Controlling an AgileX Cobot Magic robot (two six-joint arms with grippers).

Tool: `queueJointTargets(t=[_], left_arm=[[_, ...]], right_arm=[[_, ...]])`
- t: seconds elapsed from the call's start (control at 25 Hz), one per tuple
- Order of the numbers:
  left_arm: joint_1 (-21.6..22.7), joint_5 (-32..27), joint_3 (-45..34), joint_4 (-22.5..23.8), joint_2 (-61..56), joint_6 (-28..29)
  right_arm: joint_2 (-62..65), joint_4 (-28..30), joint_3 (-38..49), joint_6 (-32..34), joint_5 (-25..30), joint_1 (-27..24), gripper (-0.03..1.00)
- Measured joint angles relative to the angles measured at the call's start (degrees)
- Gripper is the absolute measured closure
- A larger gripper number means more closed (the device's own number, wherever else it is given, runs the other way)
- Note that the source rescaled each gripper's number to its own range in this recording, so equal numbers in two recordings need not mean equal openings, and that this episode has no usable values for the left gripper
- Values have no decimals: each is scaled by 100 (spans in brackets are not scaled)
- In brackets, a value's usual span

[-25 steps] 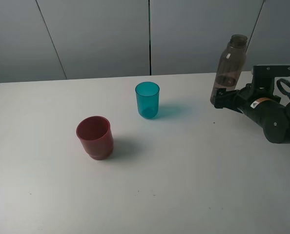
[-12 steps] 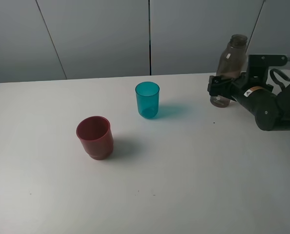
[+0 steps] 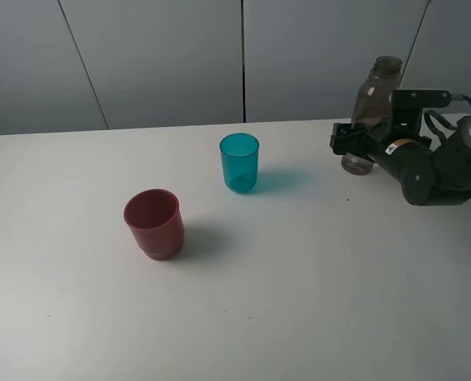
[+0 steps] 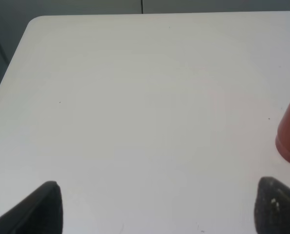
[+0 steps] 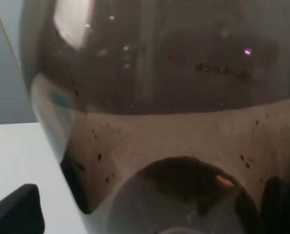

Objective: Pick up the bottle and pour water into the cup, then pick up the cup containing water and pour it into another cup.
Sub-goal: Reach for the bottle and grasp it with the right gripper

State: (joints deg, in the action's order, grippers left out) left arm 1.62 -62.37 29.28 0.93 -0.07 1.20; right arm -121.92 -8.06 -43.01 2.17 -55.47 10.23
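Just now right fingers (image 3: 340, 141) slid in; now around low part of bottle (image 3: 377, 99). Wide open, no squeeze yet. Bottle stands upright, far right of bench (image 3: 299, 302). Looks ready to grab. Also left fingers (image 4: 42, 209) open, hold nothing. Teal cup (image 3: 239, 163) waits mid-bench.
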Motion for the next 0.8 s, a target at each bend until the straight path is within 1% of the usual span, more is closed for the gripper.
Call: queueJointTargets(t=[0.32, 0.52, 0.8], left_arm=[[0, 0, 0, 0, 0, -22], [0, 0, 0, 0, 0, -22], [0, 0, 0, 0, 0, -12]], right_arm=[[-47, -18, -24, -411, -207, -11, -3], [-47, -18, -24, -459, -243, -101, -3], [-47, 7, -128, -473, -233, -100, -3]])
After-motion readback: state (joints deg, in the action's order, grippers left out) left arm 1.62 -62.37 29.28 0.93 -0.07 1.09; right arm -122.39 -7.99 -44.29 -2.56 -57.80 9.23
